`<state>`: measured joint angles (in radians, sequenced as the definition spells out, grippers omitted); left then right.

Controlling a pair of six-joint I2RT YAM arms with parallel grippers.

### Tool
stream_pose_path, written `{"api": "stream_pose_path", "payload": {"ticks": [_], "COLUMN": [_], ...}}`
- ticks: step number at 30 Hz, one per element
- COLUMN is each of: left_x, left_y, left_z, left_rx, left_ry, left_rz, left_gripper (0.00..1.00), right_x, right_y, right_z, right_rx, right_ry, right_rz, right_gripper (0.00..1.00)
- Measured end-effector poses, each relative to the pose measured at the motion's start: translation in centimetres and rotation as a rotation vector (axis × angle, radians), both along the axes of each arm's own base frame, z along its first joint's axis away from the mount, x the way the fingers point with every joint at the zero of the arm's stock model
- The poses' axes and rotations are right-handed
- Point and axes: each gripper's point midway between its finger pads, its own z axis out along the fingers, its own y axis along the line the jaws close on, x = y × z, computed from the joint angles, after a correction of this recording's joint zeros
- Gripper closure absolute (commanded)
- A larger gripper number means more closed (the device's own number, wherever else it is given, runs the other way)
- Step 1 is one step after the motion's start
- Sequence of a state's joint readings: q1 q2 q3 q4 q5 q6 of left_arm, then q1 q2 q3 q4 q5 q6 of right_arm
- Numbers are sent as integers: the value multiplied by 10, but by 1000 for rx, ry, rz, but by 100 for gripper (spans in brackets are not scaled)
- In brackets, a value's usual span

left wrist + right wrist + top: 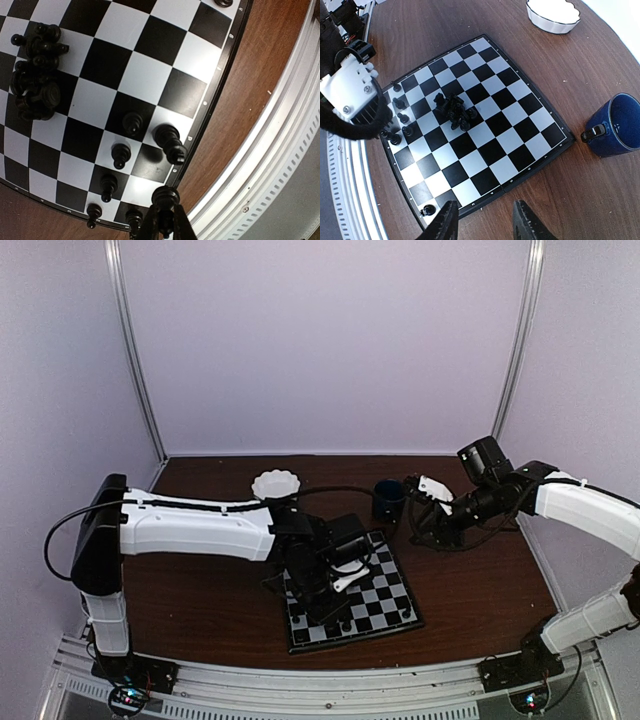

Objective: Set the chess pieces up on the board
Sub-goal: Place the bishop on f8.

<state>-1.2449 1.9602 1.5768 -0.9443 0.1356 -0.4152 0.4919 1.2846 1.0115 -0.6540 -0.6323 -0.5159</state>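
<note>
Left wrist view, nearest first: my left gripper (163,222) is clamped on a single black piece (165,196). Its long axis runs in line with the fingers, the wide base pointing away from them. It sits over the bordered edge of the board (150,65), and I cannot tell whether its base touches. Just past it a taller piece (169,141) stands on the edge rank. To the left a row of small pieces (120,155) stands upright along the next rank, one to a square. Farther off, up and to the left, the remaining chess pieces (36,75) lie in a tumbled heap near the board's middle, touching one another. To the gripper's right lie the brown table (260,75) and a metal rail (280,165). Right wrist view: my right gripper (485,222) hangs off the board's near edge, jaws parted with nothing between them. A blue mug (620,125) stands ahead to its right, and a white bowl (553,22) sits well beyond the board.
</note>
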Motion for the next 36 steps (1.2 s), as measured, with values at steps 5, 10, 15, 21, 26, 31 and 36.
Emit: {"api": "stream_pose_path", "payload": {"ticks": [5,10,15,21,26,31,36], "left_x": [0,1,2,3,4,4,3], "left_y": [-3,-8,-9,-8,-7,-6,-4], "left_z": [-7,-14,-23,-28,-29,-31,-33], "left_rx": [-10,-15,-3,11,16,23,36], "left_ry": [4,9,13,9,3,4,8], "left_rz": [14,22,26,28,30,30,30], "left_gripper": [92,92,92,92,92,88,82], "right_x": [0,0,0,0,1,0,1], "right_y": [0,0,0,0,0,0,0], "right_z": [0,0,0,0,0,0,0], "right_rx": [0,0,0,0,0,0,0], "right_ry": [0,0,-1,0,-1,0,0], "right_rz": [0,0,0,-2,-2,-2,-2], "right_gripper": [61,61,61,61,61,61,61]}}
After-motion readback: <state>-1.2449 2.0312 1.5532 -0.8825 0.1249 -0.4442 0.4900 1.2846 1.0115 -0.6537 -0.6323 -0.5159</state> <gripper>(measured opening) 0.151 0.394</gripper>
